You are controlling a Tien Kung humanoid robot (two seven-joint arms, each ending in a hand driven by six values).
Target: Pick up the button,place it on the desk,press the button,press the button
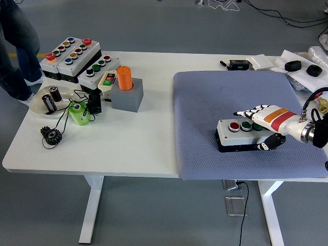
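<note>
Button box in play: one button box (pixel 237 136), pale top on a black base, lying on the blue-grey mat (pixel 205 102) toward the mat's near right part.
Its buttons: a red one (pixel 234 126) at the left end, a green one (pixel 246 125) beside it; another green one further right, just by the fingers.
Right hand (pixel 266 125): comes in from the right edge, white with an orange and red stripe, open at the box's right end, fingers (pixel 251 111) raised above the top and the thumb (pixel 270 142) against the near side.
Left hand: nowhere to be seen.
Table (pixel 143 138): one white table, the mat covering its right half.
Other button boxes: three more (pixel 77 59), side by side at the far left corner.
Left-side clutter: one grey block (pixel 128 97) with an orange cylinder (pixel 124 78) standing in it, one small pendant switch (pixel 107 80) touching it, one green cylinder (pixel 79 113), one black gear (pixel 51 135), one round dish (pixel 43 105) with two batteries.
Far right: one small black device (pixel 239 64), two dark lumps (pixel 302 67) on white wrapping.
Person: legs in jeans (pixel 18 41) standing off the table's far left corner.
</note>
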